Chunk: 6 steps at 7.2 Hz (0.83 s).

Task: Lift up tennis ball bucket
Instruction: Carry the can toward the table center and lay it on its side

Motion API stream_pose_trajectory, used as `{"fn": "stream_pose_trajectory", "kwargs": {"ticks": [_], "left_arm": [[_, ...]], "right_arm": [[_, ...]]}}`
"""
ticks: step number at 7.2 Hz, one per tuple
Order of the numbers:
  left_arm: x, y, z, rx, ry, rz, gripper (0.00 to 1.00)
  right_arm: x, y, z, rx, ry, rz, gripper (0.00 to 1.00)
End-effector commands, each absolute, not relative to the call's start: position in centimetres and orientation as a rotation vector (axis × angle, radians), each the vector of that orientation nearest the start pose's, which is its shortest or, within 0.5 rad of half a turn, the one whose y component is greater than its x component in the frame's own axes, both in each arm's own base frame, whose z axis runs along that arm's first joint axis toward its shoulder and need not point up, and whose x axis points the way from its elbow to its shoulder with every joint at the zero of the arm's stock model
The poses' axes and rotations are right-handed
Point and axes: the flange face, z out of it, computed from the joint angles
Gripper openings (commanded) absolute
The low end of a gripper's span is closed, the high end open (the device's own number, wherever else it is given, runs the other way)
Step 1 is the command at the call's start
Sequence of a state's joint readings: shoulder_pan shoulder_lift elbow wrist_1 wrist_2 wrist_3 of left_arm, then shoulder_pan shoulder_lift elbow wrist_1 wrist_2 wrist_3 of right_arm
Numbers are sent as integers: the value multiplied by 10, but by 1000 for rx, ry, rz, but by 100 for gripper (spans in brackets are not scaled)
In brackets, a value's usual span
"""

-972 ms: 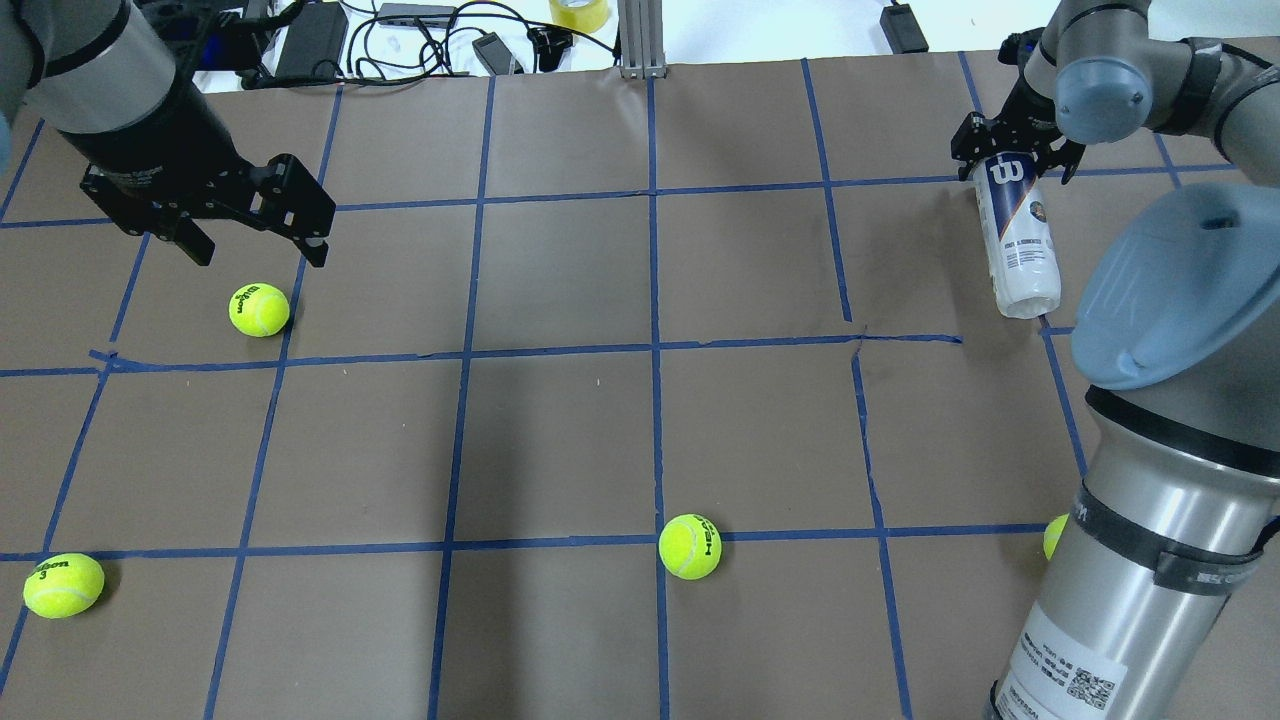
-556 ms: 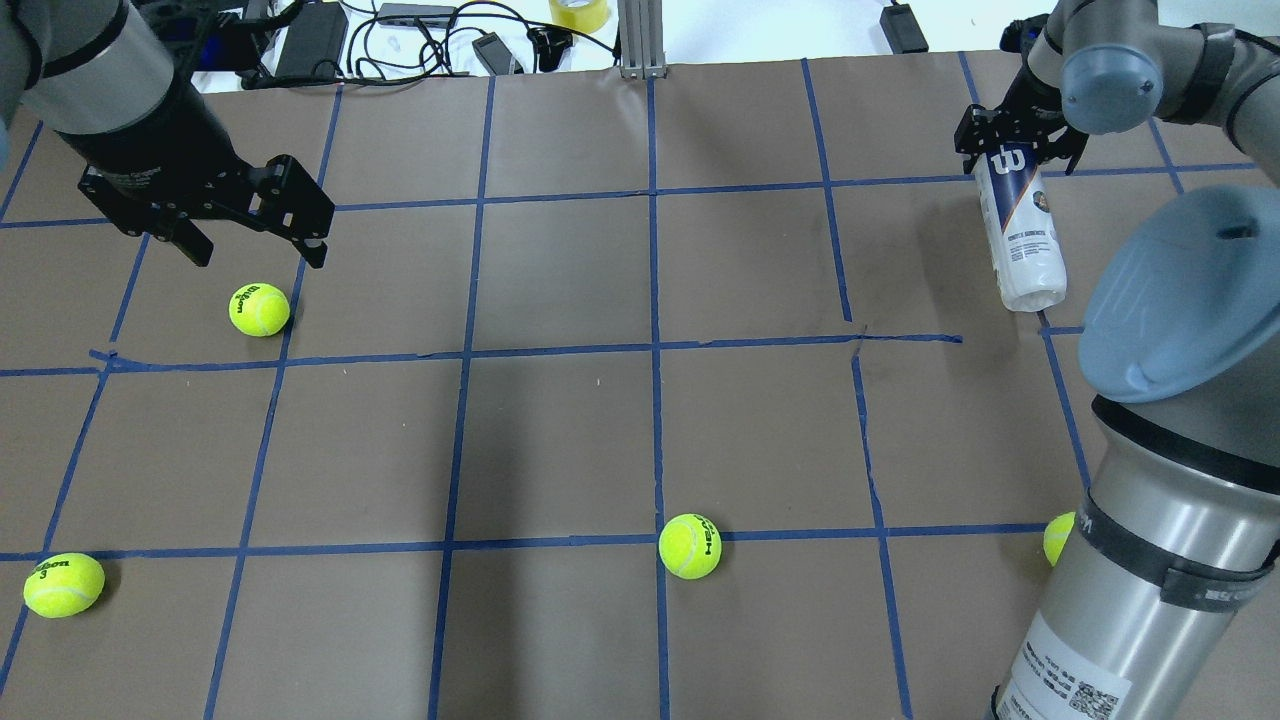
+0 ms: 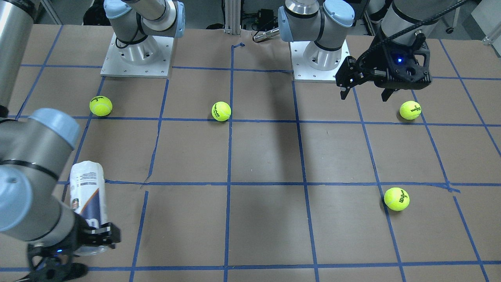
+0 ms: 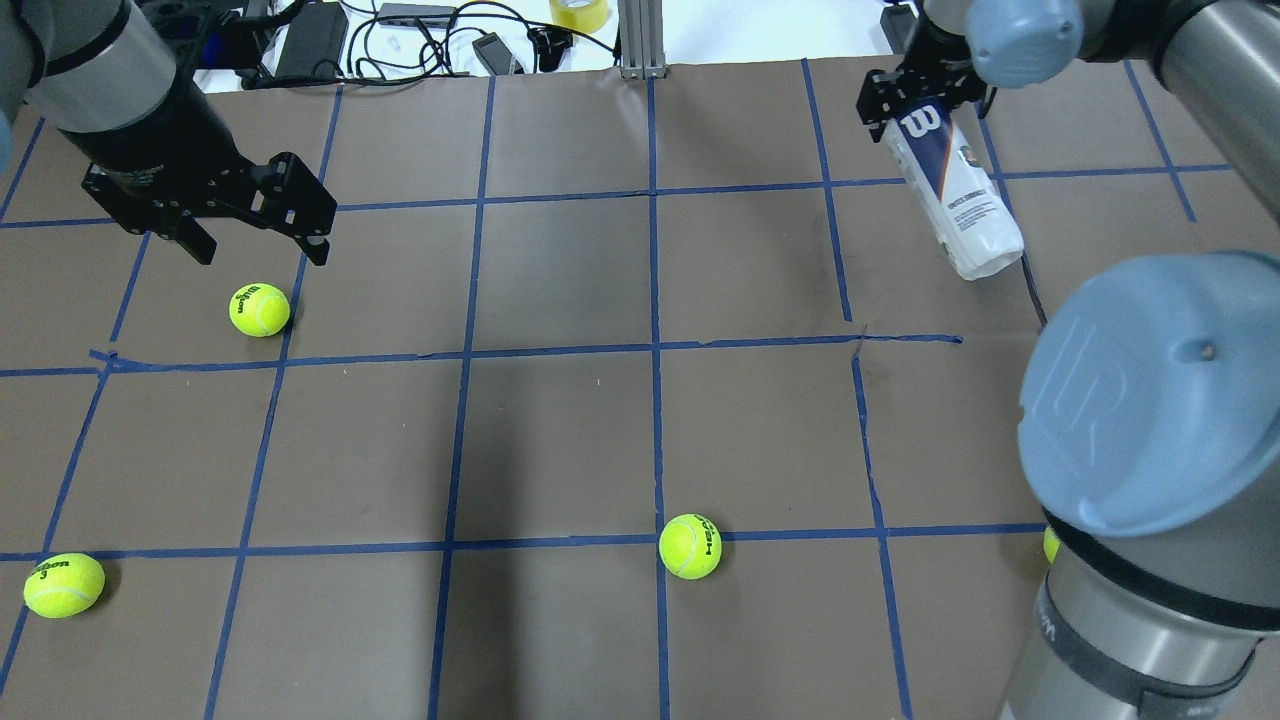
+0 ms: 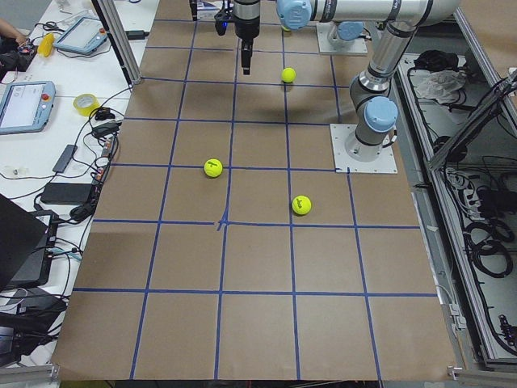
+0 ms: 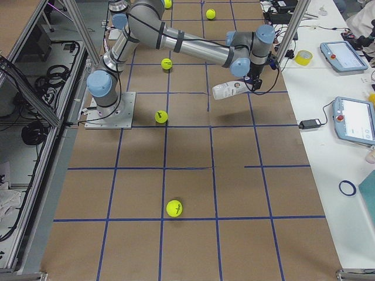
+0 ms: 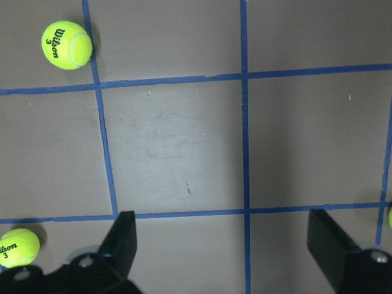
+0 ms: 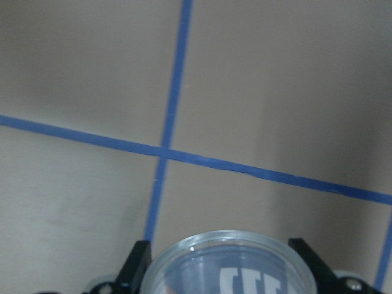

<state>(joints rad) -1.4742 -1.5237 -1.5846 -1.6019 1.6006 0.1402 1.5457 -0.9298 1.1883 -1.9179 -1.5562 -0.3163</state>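
The right arm stretches far over the bench, right jaws clamped on the tilted bucket; left jaws stand apart.

A table covered in brown paper is marked into squares by blue tape lines. Beyond its far edge, a white bench carries a tangle of black cables, a black power brick and a roll of yellow tape. A silver aluminium post stands at that edge. In the right-side view, a grey-cased touchscreen pendant and a blue tape ring lie on the bench.
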Motion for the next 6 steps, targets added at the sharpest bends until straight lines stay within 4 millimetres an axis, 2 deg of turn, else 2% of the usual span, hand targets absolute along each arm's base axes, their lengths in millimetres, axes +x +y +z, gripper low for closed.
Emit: {"fn": "stream_pose_trajectory", "kwargs": {"ticks": [1,2,3,4,5,6], "left_arm": [[-84,-483,500,67,3110,3,100],[-84,-484,498,57,3111,8,100],[-84,-484,498,55,3111,8,100],[-84,-484,498,55,3109,8,100],[-84,-484,499,57,3109,8,100],[-84,-483,500,62,3107,6,100]], "right_arm": [[298,-702,314,-1014,2978,-278,31],[365,-672,297,-1286,2873,-286,31],[405,-649,283,-1525,2758,-334,31],[424,-639,275,-1854,2558,-468,32],[455,-621,258,-2035,2373,-537,34],[498,-591,240,-2134,2274,-539,36]]}}
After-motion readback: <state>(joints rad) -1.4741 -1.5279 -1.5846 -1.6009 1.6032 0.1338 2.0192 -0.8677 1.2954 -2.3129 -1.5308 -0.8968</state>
